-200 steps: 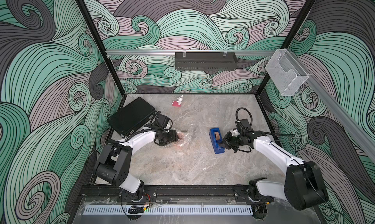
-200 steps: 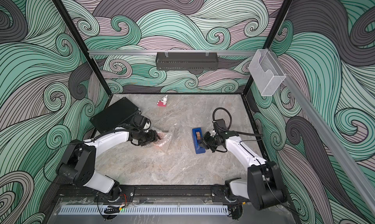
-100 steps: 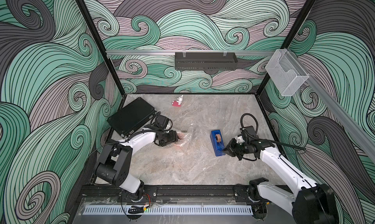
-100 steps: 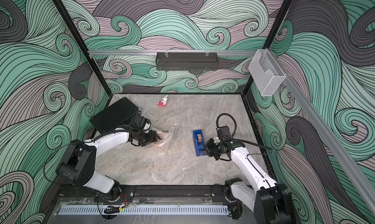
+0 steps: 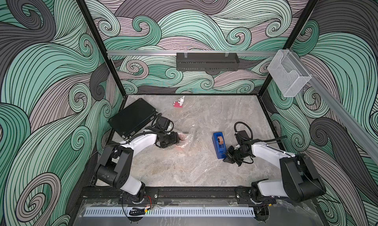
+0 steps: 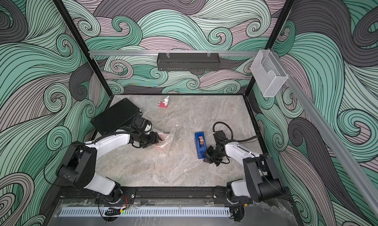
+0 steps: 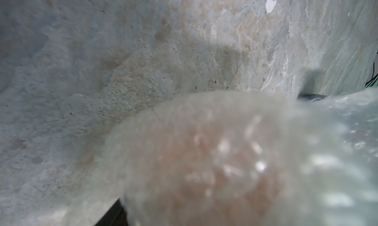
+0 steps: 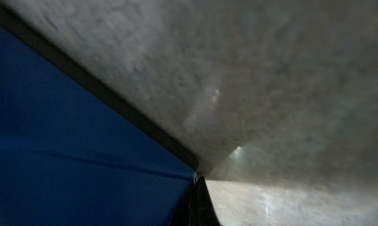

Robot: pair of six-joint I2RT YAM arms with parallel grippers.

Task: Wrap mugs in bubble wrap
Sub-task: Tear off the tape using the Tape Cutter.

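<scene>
Mug [image 5: 182, 137], swathed in bubble wrap [image 5: 190, 134], sits gripped in left jaws; right jaws closed beside blue tape dispenser [image 5: 218, 146].

1 small salmon-orange mug [image 5: 182, 137], well apart from the blue tape dispenser [image 5: 218, 145], to its left in both top views. Visible only as a pinkish blur through film; handle and pose impossible to tell. Bundled in bubble wrap [image 5: 188, 141]: clear, glossy, crinkled, dotted with small bubbles, bunched over the mug, loose edge spreading low toward the dispenser.
</scene>
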